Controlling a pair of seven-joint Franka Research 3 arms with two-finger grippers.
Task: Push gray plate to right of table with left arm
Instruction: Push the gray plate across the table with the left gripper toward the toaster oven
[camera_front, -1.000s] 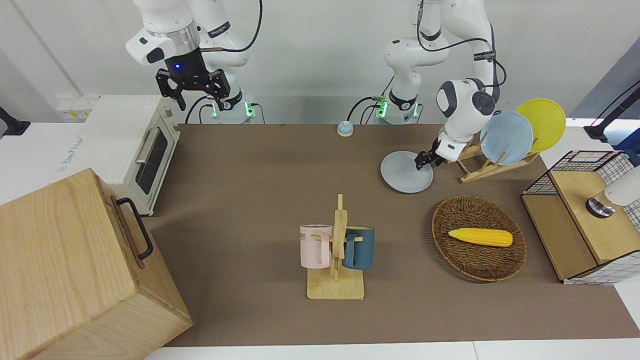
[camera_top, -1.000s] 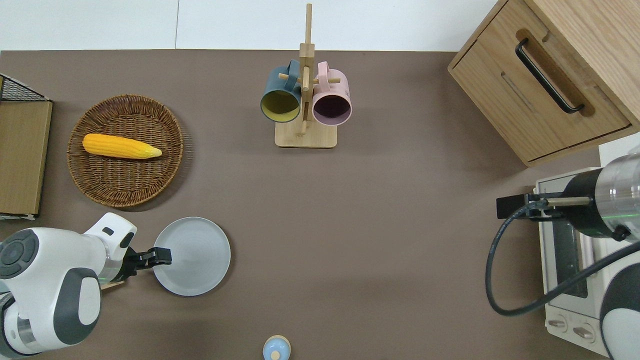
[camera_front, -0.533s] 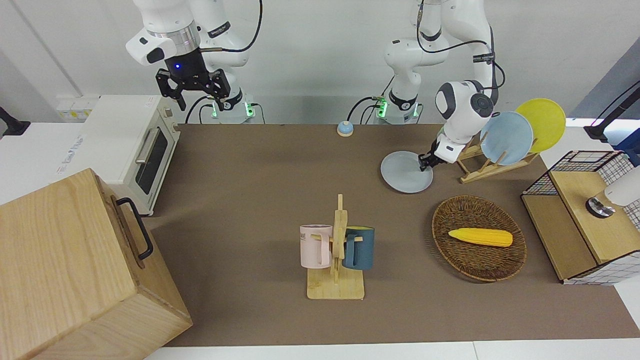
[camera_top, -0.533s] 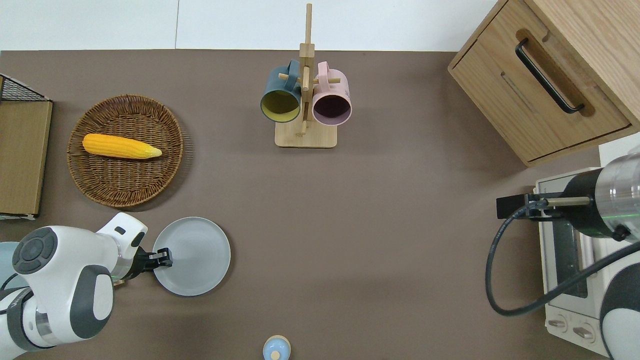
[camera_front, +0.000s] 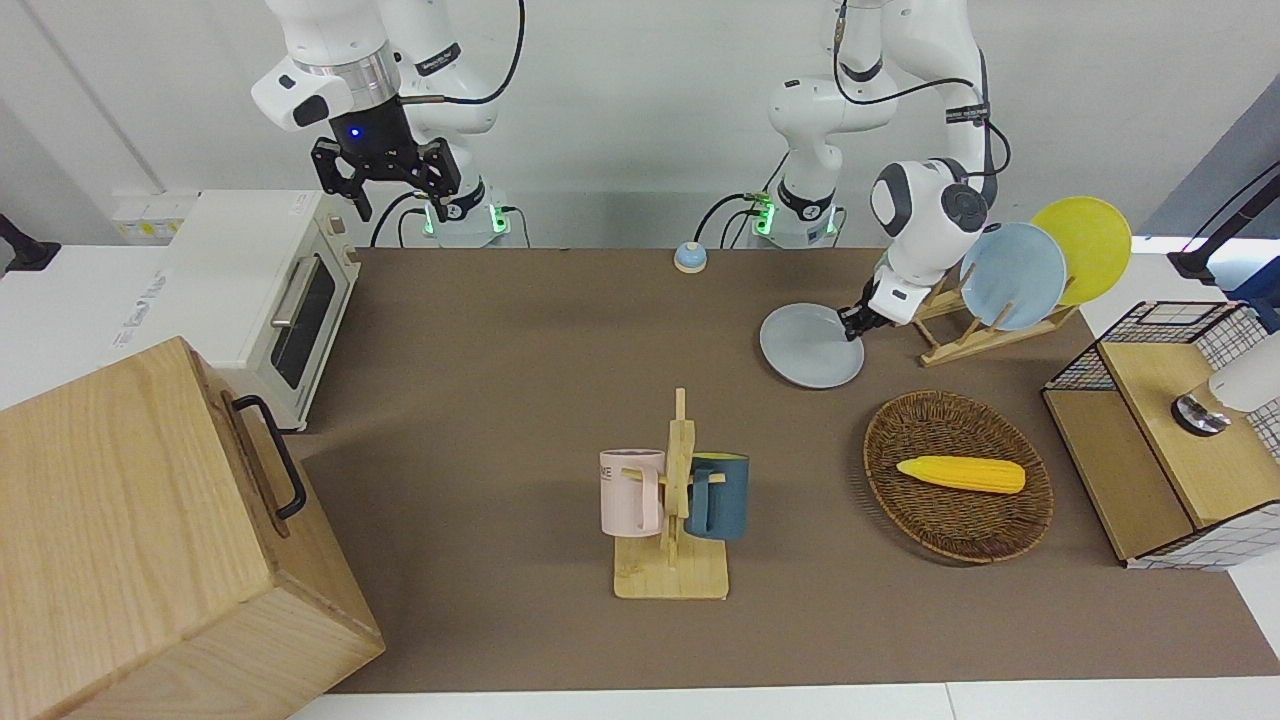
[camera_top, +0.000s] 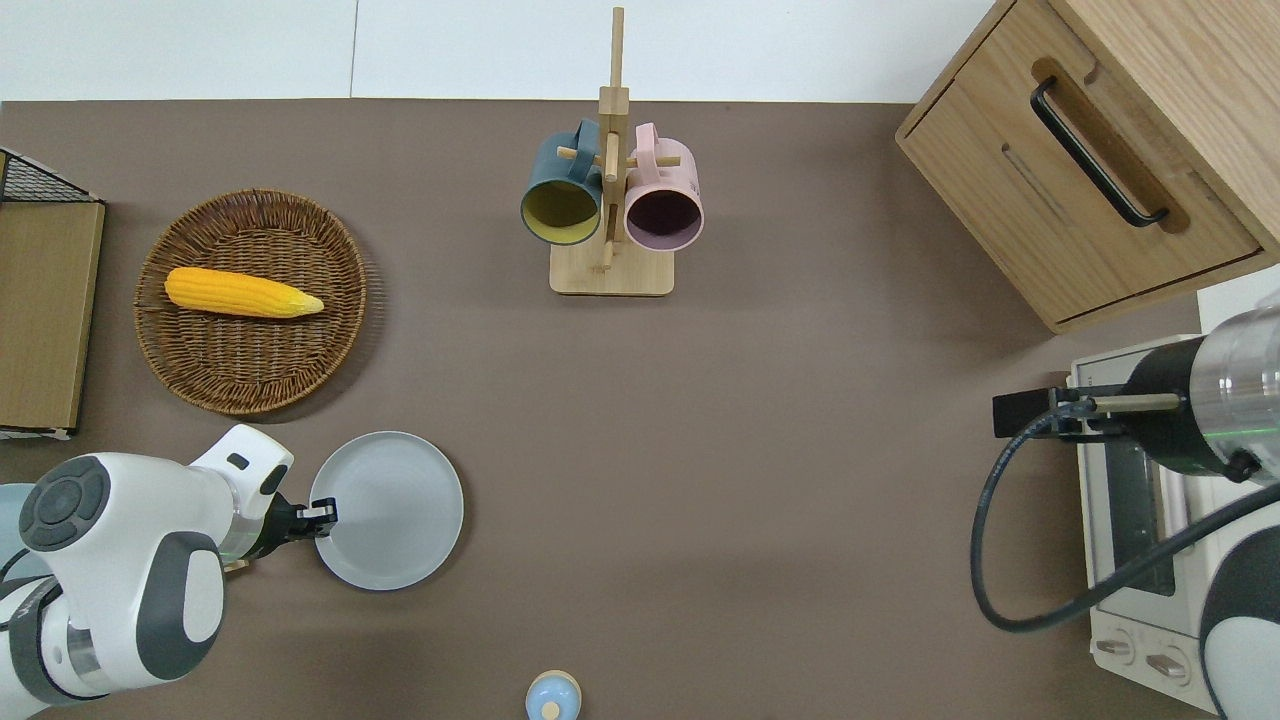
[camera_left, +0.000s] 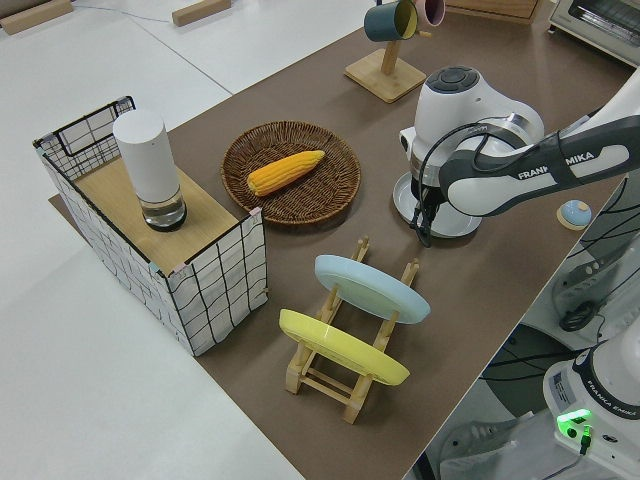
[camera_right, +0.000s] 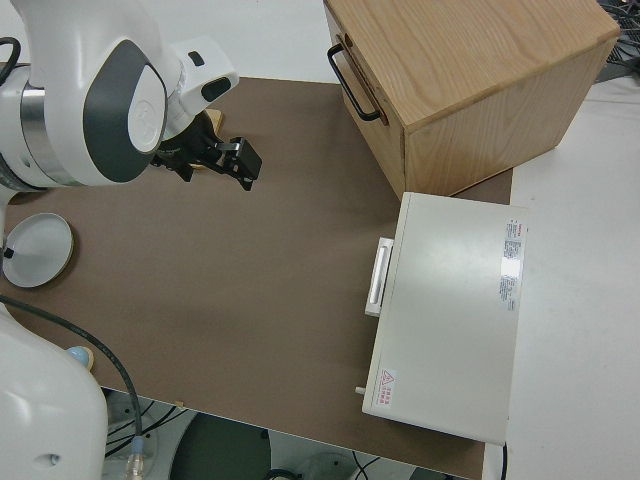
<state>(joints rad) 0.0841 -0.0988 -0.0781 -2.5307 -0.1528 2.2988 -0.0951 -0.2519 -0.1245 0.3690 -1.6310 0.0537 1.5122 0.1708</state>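
Table (camera_top: 760, 480): brown matting, wide bare stretch from the plate toward the right arm's end.
Right arm: parked.
Left gripper (camera_top: 318, 516): low against the gray plate's rim on the side toward the left arm's end; its fingers are together.
Gray plate (camera_top: 395, 510): flat on the table, nearer the robots than the wicker basket (camera_top: 330, 365).
Risk: an off-centre push could likely spin the plate aside, or the fingers could ride over its shallow rim.
Room: only a small blue bell (camera_top: 552, 696) near the path.

A plain white wall (camera_front: 620, 90) stood at the robots' end of the room. The worktop (camera_top: 760, 480), matted in brown with white edges, carried a wooden cabinet (camera_front: 150, 540) and a white oven (camera_front: 260, 290) side by side.
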